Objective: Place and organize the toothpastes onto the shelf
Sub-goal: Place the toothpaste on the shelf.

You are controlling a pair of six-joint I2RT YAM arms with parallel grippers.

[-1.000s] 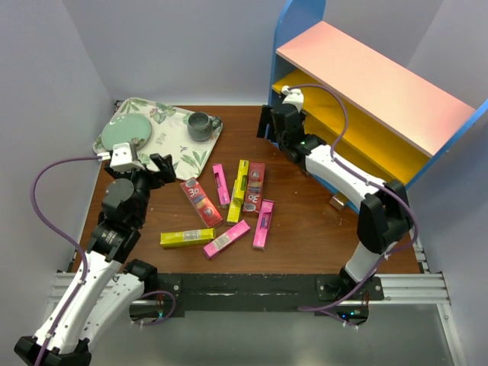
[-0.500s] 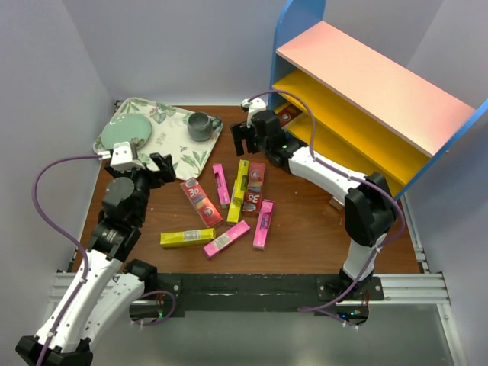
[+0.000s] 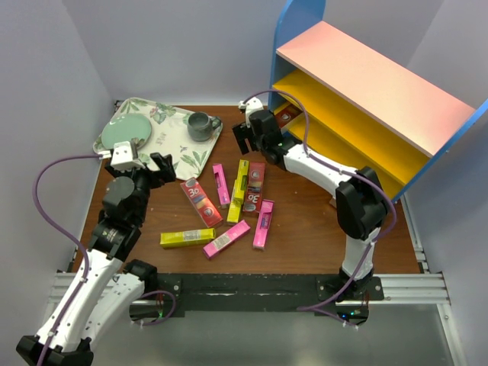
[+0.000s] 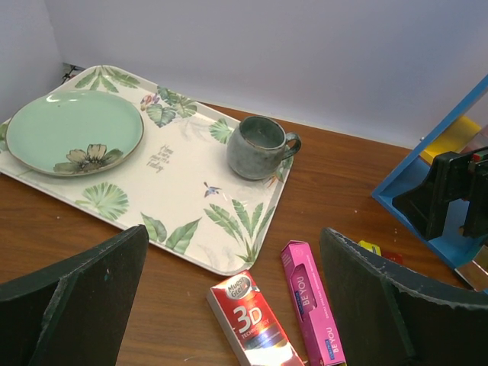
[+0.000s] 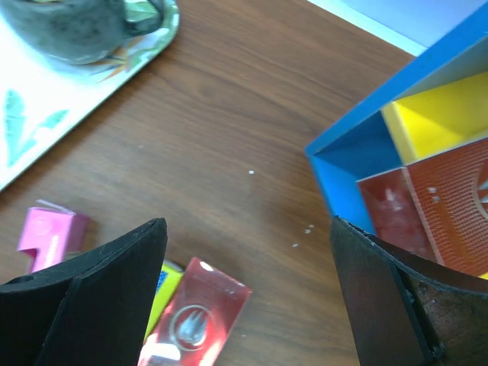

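Both jaws of the left end effector (image 4: 232, 286) stand apart near the floral tray (image 4: 177, 191); seven toothpastes (image 3: 239, 191) lie scattered mid-bench (image 3: 305, 229); the right end effector (image 5: 248, 290), jaws also apart, hovers by the shelf's (image 3: 366, 76) left end, where one dark red carton (image 5: 446, 202) lies inside.

The wooden table (image 3: 305, 229) carries a floral tray (image 3: 174, 143) at its far left corner and the blue-sided shelf (image 3: 374, 84) along its far right edge (one dark red carton (image 3: 287, 115) lies at the far end of its lowest board). Seven toothpaste cartons (image 3: 239, 191) lie loose mid-table: two yellow, three pink, two dark red.
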